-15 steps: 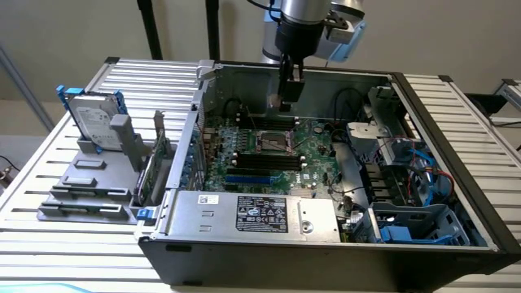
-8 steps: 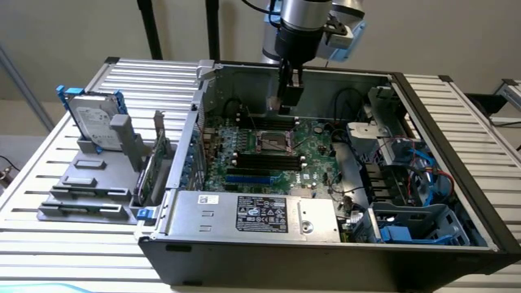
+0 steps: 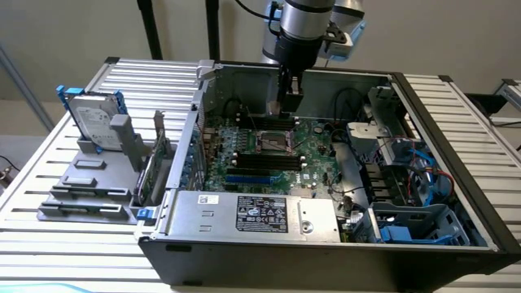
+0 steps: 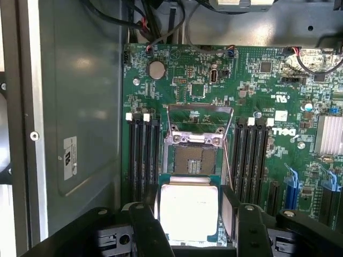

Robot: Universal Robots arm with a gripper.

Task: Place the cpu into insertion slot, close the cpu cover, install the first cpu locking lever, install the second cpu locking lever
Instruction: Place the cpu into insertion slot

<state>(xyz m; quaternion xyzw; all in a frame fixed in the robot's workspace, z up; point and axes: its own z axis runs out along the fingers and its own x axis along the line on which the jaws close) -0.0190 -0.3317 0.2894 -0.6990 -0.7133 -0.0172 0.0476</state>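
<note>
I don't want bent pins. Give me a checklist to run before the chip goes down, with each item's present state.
1. cpu gripped by the gripper: ok.
2. insertion slot empty: ok.
3. cpu cover raised off the slot: ok.
4. Both locking levers released: ok.
5. cpu corner marks matched to the slot: cannot tell.
6. cpu seated: not ok, held off the green board.
</note>
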